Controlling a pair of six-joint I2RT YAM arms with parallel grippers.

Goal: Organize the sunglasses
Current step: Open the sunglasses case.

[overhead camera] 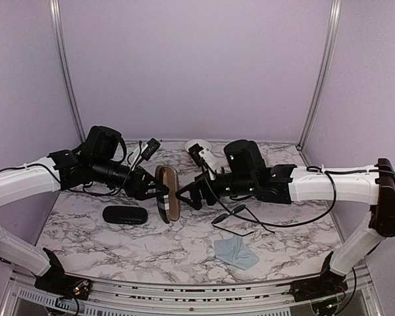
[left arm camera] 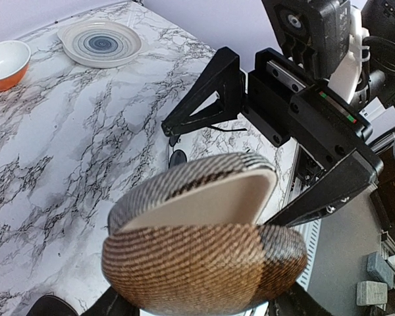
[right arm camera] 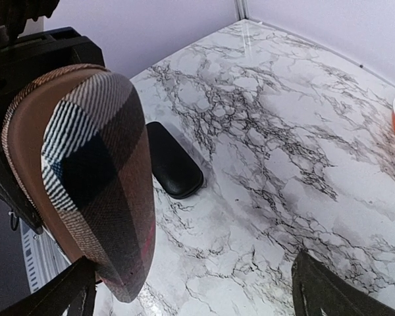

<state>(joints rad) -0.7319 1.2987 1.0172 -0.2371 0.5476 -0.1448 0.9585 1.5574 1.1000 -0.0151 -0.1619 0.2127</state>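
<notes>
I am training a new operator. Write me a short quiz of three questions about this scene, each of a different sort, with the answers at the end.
1. True or false: the left gripper holds the brown plaid case.
2. Where are the sunglasses?
A. Inside the brown plaid case
B. On the table, apart from the plaid case
C. On a plate
3. Name the gripper whose jaws stand wide open, gripping nothing.

Key: 1 true; 2 B; 3 the right gripper.
</notes>
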